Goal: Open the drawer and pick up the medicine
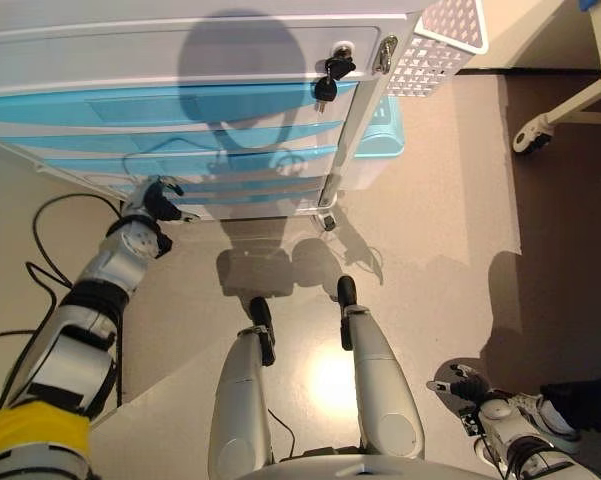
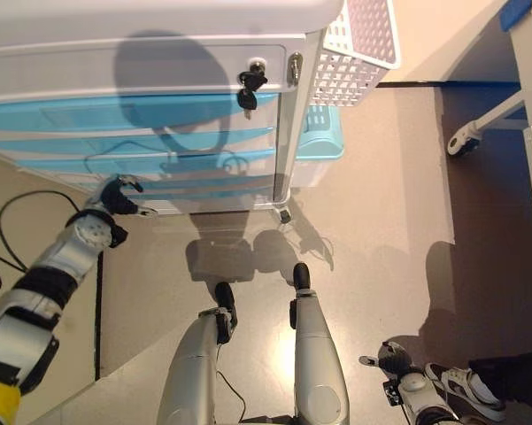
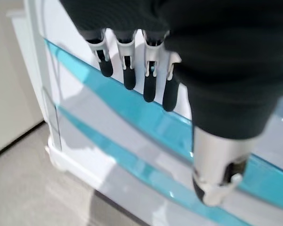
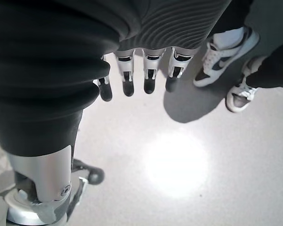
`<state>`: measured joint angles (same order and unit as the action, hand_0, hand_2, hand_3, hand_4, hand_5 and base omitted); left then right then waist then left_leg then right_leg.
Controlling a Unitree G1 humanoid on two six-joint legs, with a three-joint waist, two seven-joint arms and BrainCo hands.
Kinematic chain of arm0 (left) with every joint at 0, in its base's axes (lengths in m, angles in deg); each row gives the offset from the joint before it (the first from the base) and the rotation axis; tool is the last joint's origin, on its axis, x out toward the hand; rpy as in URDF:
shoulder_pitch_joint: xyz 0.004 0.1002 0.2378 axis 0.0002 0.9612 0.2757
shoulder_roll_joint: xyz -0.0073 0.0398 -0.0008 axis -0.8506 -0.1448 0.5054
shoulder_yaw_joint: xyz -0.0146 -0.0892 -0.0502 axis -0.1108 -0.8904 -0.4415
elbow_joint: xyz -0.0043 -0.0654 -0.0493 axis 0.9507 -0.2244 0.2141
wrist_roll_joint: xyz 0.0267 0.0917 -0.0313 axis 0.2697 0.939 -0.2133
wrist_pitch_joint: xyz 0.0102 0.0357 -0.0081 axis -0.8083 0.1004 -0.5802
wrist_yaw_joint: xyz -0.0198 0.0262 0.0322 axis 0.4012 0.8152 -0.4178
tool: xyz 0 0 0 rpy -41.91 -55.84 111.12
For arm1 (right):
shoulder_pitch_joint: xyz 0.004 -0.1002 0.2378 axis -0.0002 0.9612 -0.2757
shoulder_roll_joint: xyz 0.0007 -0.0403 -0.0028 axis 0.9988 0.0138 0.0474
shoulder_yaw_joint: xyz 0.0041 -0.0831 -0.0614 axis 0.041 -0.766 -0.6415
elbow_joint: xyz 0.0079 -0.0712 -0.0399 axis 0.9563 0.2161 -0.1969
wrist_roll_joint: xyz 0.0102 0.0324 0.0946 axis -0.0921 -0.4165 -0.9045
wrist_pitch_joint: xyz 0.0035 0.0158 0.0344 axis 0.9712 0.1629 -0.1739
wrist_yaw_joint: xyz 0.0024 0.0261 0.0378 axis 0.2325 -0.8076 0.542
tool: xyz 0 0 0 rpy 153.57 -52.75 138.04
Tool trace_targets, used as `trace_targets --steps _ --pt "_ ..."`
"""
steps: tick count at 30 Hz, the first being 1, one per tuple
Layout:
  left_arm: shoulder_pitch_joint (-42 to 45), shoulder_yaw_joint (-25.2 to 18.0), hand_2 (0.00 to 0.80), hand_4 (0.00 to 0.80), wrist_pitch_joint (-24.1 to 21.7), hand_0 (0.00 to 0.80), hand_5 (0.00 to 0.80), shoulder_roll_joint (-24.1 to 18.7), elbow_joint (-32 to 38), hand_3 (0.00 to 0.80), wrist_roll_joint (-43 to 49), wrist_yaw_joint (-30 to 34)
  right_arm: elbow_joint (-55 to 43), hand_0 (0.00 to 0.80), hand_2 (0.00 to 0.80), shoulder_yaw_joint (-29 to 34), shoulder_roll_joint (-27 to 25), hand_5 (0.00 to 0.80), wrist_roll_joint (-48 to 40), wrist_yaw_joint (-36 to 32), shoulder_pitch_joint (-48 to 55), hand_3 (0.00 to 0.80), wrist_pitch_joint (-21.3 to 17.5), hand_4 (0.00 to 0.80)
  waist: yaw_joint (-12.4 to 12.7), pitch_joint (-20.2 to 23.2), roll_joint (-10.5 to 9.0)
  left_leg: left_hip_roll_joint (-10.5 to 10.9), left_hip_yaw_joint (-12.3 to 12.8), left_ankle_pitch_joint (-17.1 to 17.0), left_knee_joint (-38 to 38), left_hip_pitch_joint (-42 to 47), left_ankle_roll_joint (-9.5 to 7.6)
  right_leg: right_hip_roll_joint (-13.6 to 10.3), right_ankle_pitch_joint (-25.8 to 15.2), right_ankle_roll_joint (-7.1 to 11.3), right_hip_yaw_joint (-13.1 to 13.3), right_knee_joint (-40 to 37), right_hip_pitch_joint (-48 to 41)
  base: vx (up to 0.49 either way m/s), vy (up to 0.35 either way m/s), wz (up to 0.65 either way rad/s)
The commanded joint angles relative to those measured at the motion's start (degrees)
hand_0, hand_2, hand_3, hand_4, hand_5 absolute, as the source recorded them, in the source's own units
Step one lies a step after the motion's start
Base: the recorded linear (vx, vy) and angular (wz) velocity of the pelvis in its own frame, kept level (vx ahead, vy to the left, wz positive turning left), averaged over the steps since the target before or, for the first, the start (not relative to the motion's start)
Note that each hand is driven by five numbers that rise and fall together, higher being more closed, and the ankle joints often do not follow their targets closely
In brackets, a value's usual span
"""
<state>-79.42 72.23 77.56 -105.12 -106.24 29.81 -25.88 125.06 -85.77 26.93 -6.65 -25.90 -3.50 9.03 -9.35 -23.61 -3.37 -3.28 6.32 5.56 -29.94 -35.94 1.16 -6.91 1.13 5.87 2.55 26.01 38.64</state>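
Observation:
A white drawer cabinet (image 1: 180, 55) stands in front of me with several light-blue drawer fronts (image 1: 180, 108), all shut. No medicine is in view. My left hand (image 1: 158, 200) is raised at the lowest drawers near the cabinet's left side. In the left wrist view its fingers (image 3: 127, 70) are straight and point at a blue drawer band (image 3: 108, 101); I cannot tell whether they touch it. My right hand (image 1: 465, 385) hangs low at my right side over the floor. Its fingers (image 4: 127, 80) are relaxed and hold nothing.
Keys (image 1: 330, 75) hang from a lock at the cabinet's upper right. A white mesh basket (image 1: 435, 40) hangs on its right side, with a blue bin (image 1: 382, 135) behind. A wheeled frame (image 1: 532, 132) stands far right. A black cable (image 1: 50, 225) lies at left. A person's shoes (image 4: 226, 52) are near my right hand.

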Motion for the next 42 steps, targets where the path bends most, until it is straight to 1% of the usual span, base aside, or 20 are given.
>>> trace_targets --steps 1,2,3,6,9,12,14,15,16,18,20,22,24,25,26,27,29,34,37,42 --pt "-6.3 -1.4 0.000 0.000 -1.6 0.000 0.000 -1.9 -3.2 0.000 2.0 -5.3 0.6 0.000 0.000 -2.1 -1.4 0.000 -1.1 1.5 1.1 0.000 -1.0 0.000 -0.5 3.1 0.09 1.9 1.4 8.6 -4.6 2.5 -2.20 0.4 5.3 1.85 0.2 3.7 -2.0 0.022 -0.020 -0.08" --pt "-6.7 -1.5 0.000 0.000 -1.8 0.000 0.000 -1.7 -3.5 0.000 1.5 -6.1 0.6 0.000 0.000 -2.4 -1.3 0.000 -1.3 1.6 1.0 0.000 -1.3 0.000 -0.6 3.3 -0.02 1.9 1.4 8.5 -4.3 2.7 -2.12 0.5 5.3 1.86 0.2 3.5 -2.0 -0.057 -0.031 -0.05" --pt "-7.0 -1.4 0.000 0.000 -1.6 0.000 0.000 -1.6 -3.3 0.000 1.4 -6.1 0.9 0.000 0.000 -2.7 -1.1 0.000 -1.4 1.9 0.8 0.000 -1.3 0.000 -0.7 3.4 -0.26 2.0 1.8 6.7 -3.5 2.0 -2.35 0.3 3.6 1.66 0.2 2.5 -1.5 -0.056 -0.041 -0.03" --pt "-5.8 -2.3 0.000 0.000 -1.9 0.000 0.000 -1.4 -3.4 0.000 0.1 -6.0 1.6 0.000 0.000 -3.4 -0.4 0.000 -1.4 2.1 0.1 0.000 -1.2 0.000 -0.7 3.7 -0.24 2.0 1.5 6.3 -2.8 2.5 -2.11 0.3 3.6 1.64 -0.1 2.1 -1.9 0.003 -0.037 0.00" --pt "-1.7 -5.3 0.000 0.000 -2.8 0.000 0.000 0.0 0.1 0.000 -4.2 -4.7 1.4 0.000 0.000 -3.1 -0.1 0.000 -1.4 1.8 0.6 0.000 -0.7 0.000 -0.3 3.8 0.17 2.4 1.0 5.7 -1.0 4.3 -1.69 0.0 3.8 1.59 -0.8 1.4 -4.0 0.049 -0.042 0.02" --pt "6.5 -10.7 0.000 0.000 -4.1 0.000 0.000 3.4 3.9 0.000 -11.6 -2.8 1.2 0.000 0.000 -2.1 0.4 0.000 -0.9 1.4 1.1 0.000 0.0 0.000 0.5 4.1 0.59 2.9 0.4 5.0 1.6 7.2 -1.36 -0.2 3.5 1.52 -1.4 -0.3 -6.8 0.052 -0.056 0.03" --pt "14.1 -14.7 0.000 0.000 -5.7 0.000 0.000 7.1 7.4 0.000 -18.6 0.3 1.2 0.000 0.000 -1.0 0.7 0.000 -0.5 1.2 1.2 0.000 0.5 0.000 1.2 4.5 0.98 3.2 -0.3 4.1 4.3 9.6 -0.96 -0.3 3.1 1.43 -2.1 -2.2 -9.4 0.070 -0.076 0.03" --pt "17.5 -15.7 0.000 0.000 -6.0 0.000 0.000 8.4 9.2 0.000 -19.5 1.3 1.2 0.000 0.000 -0.2 0.5 0.000 -0.4 1.2 1.3 0.000 0.6 0.000 1.5 4.6 1.31 3.5 -0.9 3.6 5.6 10.9 -0.81 -0.3 2.9 1.45 -2.6 -3.3 -10.9 0.060 -0.060 0.04" --pt "17.5 -15.7 0.000 0.000 -6.0 0.000 0.000 8.4 9.2 0.000 -19.5 1.3 1.2 0.000 0.000 -0.2 0.5 0.000 -0.4 1.2 1.3 0.000 0.6 0.000 1.5 4.6 1.31 3.5 -0.9 3.6 5.6 10.9 -0.81 -0.3 2.9 1.45 -2.6 -3.3 -10.9 0.073 -0.062 0.10" --pt "25.1 -18.3 0.000 0.000 -6.2 0.000 0.000 12.6 10.8 0.000 -22.9 3.0 2.0 0.000 0.000 2.2 0.8 0.000 -1.0 0.9 1.5 0.000 0.8 0.000 2.1 5.3 2.03 3.8 -1.8 1.9 9.6 14.8 -0.10 -0.3 2.3 1.28 -3.9 -6.4 -14.9 0.099 -0.086 0.23" --pt "29.2 -19.3 0.000 0.000 -6.1 0.000 0.000 14.0 11.5 0.000 -22.6 4.3 2.5 0.000 0.000 3.6 0.9 0.000 -1.5 0.5 1.7 0.000 1.0 0.000 2.6 6.1 2.51 3.9 -2.6 0.9 12.5 17.6 0.17 -0.1 1.9 1.16 -4.8 -8.8 -17.9 0.099 -0.091 0.30" --pt "32.3 -18.6 0.000 0.000 -5.5 0.000 0.000 15.1 11.2 0.000 -19.7 6.0 3.4 0.000 0.000 4.5 0.9 0.000 -1.8 0.1 1.7 0.000 1.3 0.000 3.0 7.1 3.13 3.8 -3.3 -0.7 15.8 20.2 0.60 0.1 1.5 1.00 -5.9 -11.2 -20.9 0.099 -0.087 0.23" --pt "34.8 -19.5 0.000 0.000 -5.1 0.000 0.000 15.8 10.5 0.000 -19.6 7.1 4.5 0.000 0.000 5.2 0.8 0.000 -1.4 -0.4 2.0 0.000 1.3 0.000 3.3 8.2 3.53 3.8 -3.9 -1.8 18.6 22.6 0.87 0.2 1.3 0.88 -7.1 -13.4 -23.6 0.107 -0.083 0.31" --pt "37.0 -20.2 0.000 0.000 -4.7 0.000 0.000 16.5 7.6 0.000 -18.6 8.6 4.8 0.000 0.000 5.3 0.6 0.000 -0.6 -0.8 2.2 0.000 1.6 0.000 3.5 9.7 3.66 3.6 -4.5 -3.0 21.5 24.9 1.23 0.8 1.1 0.85 -7.9 -15.8 -26.0 0.076 -0.075 0.36" --pt "37.0 -20.2 0.000 0.000 -4.7 0.000 0.000 16.5 7.6 0.000 -18.6 8.6 4.8 0.000 0.000 5.2 0.6 0.000 -0.6 -0.8 2.2 0.000 1.6 0.000 3.5 9.6 3.66 3.6 -4.6 -3.0 21.6 25.1 1.24 0.8 1.0 0.84 -7.9 -15.9 -26.2 0.132 -0.105 0.34" --pt "39.2 -21.5 0.000 0.000 -4.6 0.000 0.000 18.2 4.3 0.000 -18.1 8.9 5.2 0.000 0.000 5.1 1.0 0.000 0.1 -1.0 2.6 0.000 1.8 0.000 3.8 11.4 3.52 3.3 -5.0 -4.2 24.5 27.5 1.55 1.4 0.6 0.76 -8.7 -18.4 -28.6 0.074 -0.058 0.20" --pt "40.2 -22.1 0.000 0.000 -4.6 0.000 0.000 19.1 3.0 0.000 -17.7 9.0 5.5 0.000 0.000 4.9 1.4 0.000 0.5 -1.1 2.9 0.000 1.8 0.000 4.0 12.2 3.39 3.0 -5.2 -4.8 25.7 28.7 1.68 1.7 0.4 0.74 -9.2 -19.7 -30.0 0.073 -0.072 0.11" --pt "44.3 -23.8 0.000 0.000 -4.3 0.000 0.000 23.8 -5.6 0.000 -14.6 8.2 6.7 0.000 0.000 4.3 3.5 0.000 1.0 -1.2 3.5 0.000 2.0 0.000 5.0 15.9 2.62 2.2 -5.4 -5.3 28.3 32.1 1.91 2.5 -0.8 0.74 -10.0 -25.0 -34.6 0.066 -0.056 0.10" --pt "45.9 -23.9 0.000 0.000 -4.4 0.000 0.000 26.3 -8.2 0.000 -13.5 7.4 7.7 0.000 0.000 3.3 5.1 0.000 1.3 -1.2 3.7 0.000 1.9 0.000 5.9 17.3 2.00 1.8 -5.2 -5.5 29.6 34.2 1.97 2.9 -1.1 0.81 -10.4 -27.1 -37.2 0.049 -0.040 0.01" --pt "47.0 -22.2 0.000 0.000 -3.7 0.000 0.000 28.4 -11.9 0.000 -9.9 6.6 8.6 0.000 0.000 2.1 6.9 0.000 1.6 -1.5 3.8 0.000 2.1 0.000 6.3 18.9 1.55 1.3 -5.0 -6.3 32.3 37.2 2.36 3.4 -0.9 0.69 -11.1 -28.2 -39.9 0.030 -0.015 0.02"
